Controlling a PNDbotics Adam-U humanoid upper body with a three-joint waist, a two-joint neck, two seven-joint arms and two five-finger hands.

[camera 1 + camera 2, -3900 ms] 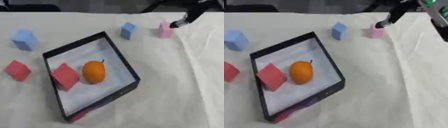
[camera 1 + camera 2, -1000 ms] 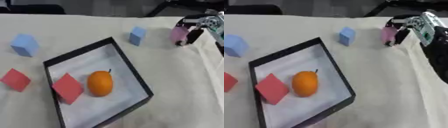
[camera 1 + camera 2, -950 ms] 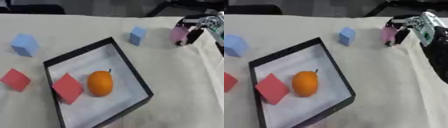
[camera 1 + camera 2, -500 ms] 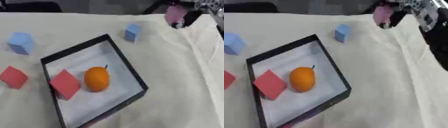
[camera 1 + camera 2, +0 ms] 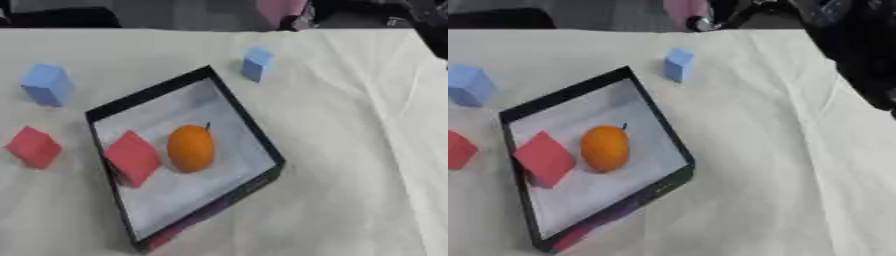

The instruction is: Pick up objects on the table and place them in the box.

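The box (image 5: 246, 125) already holds an orange (image 5: 190, 148) and a red block (image 5: 133, 158), so the task looks partly done. The right hand (image 5: 710, 21), at the top edge, carries a pink block (image 5: 280, 12) well above the worktop (image 5: 350, 150); it seems pinched in the fingers, though they are too blurred to be sure. Two blue blocks (image 5: 47, 85) (image 5: 256, 64) and another red block (image 5: 33, 147) are left outside; the left hand is unseen.

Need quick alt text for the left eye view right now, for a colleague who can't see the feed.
The right hand holds a pink block lifted at the table's far edge. The black box already holds an orange and a red block. Two blue blocks and another red block remain on the white cloth.
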